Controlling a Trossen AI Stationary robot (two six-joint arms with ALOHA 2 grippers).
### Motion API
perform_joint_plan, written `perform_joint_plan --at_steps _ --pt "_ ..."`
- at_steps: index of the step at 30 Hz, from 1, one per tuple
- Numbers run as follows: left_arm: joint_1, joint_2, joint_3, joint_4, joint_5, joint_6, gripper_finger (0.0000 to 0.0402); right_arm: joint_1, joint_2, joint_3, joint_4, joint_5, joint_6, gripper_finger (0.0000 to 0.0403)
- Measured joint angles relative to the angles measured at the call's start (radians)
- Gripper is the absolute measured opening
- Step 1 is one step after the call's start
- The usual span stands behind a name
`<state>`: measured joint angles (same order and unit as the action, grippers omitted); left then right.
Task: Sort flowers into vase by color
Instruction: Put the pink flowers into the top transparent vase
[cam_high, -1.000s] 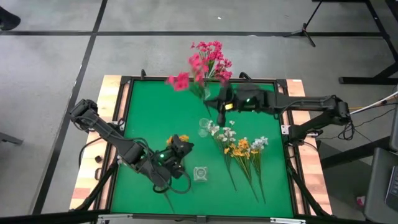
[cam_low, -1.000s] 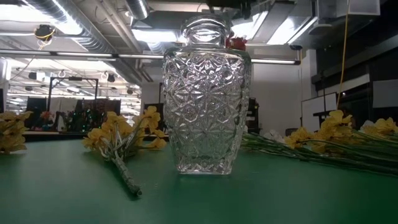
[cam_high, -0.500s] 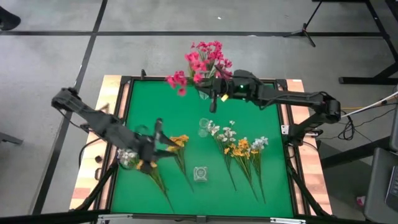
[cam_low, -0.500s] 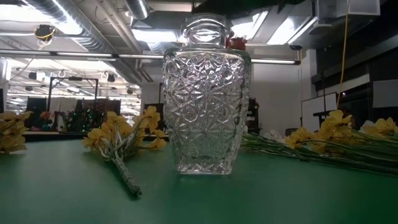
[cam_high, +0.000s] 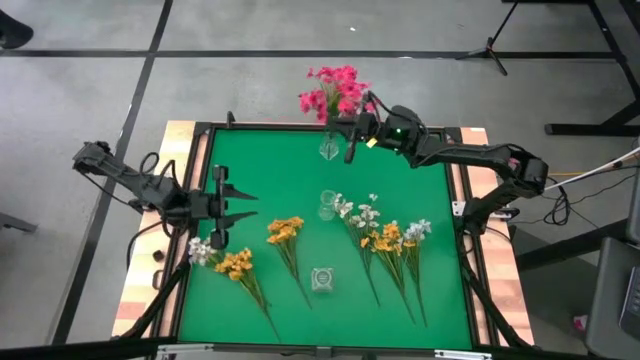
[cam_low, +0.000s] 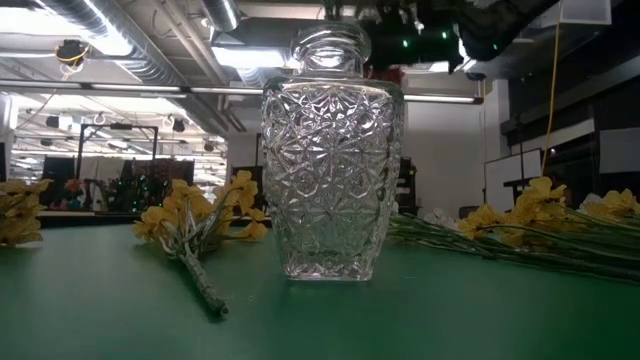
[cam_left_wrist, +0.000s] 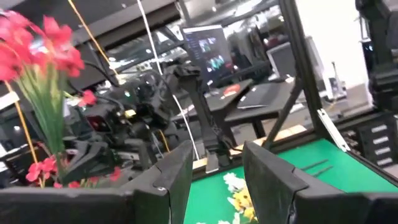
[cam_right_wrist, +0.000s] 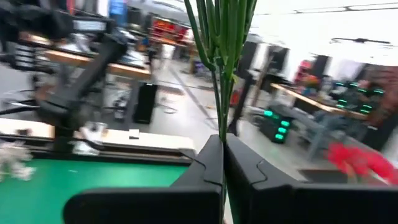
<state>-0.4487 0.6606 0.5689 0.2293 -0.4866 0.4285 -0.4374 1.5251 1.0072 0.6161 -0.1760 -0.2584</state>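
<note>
- Nearest the low camera, a clear cut-glass vase (cam_low: 332, 150) with a star pattern stands upright on the green-topped table (cam_high: 280, 180), towards its front edge.
- Just left of it lies a yellow-orange sprig with a thin green stem (cam_high: 287, 240); farther left, by the table's edge, lies a yellow-and-white bunch (cam_high: 226, 264).
- To the vase's right, a spread of white and yellow-orange flowers (cam_high: 385, 238) lies with the stems pointing towards the front edge.
- The left gripper (cam_high: 222, 201) hovers over the table's left side, its fingers (cam_left_wrist: 171, 180) spread apart and holding nothing.
- Near the middle of the table stands a small clear glass vase (cam_high: 327, 205), touching the white blossoms.
- At the far edge stands a third clear glass vase (cam_high: 329, 150).
- The right gripper (cam_high: 349, 140) sits just beside that far vase, clenched on the green stems (cam_right_wrist: 221, 37) of a magenta-pink bunch of flowers (cam_high: 335, 90), whose blossoms show beyond the table's far edge in the overhead view.
</note>
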Motion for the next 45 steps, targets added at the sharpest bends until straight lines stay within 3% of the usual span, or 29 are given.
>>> perform_joint_plan --at_steps 5,15,20,24,33,45 --pt "0.034 -0.029 -0.058 0.021 -0.020 -0.001 0.0137 0.002 0.000 -0.053 0.082 0.002 -0.011 0.0001" --pt "0.078 -0.026 -0.067 0.020 -0.028 -0.004 0.0137 0.167 0.000 -0.031 0.051 0.011 -0.161 0.0001" --pt "0.078 -0.026 -0.067 0.020 -0.028 -0.009 0.0137 0.225 -0.001 -0.020 -0.091 0.117 -0.170 0.0001" --pt "0.078 -0.026 -0.067 0.020 -0.028 -0.009 0.0137 0.214 -0.001 -0.020 -0.208 0.142 -0.154 0.0001" --pt "0.078 -0.025 -0.067 0.017 -0.028 -0.009 0.0137 0.132 0.032 -0.020 -0.263 0.128 -0.086 0.0001" --pt "0.078 -0.025 -0.068 -0.006 -0.032 -0.009 0.0137 0.030 0.159 -0.021 -0.152 0.084 -0.085 0.0001"
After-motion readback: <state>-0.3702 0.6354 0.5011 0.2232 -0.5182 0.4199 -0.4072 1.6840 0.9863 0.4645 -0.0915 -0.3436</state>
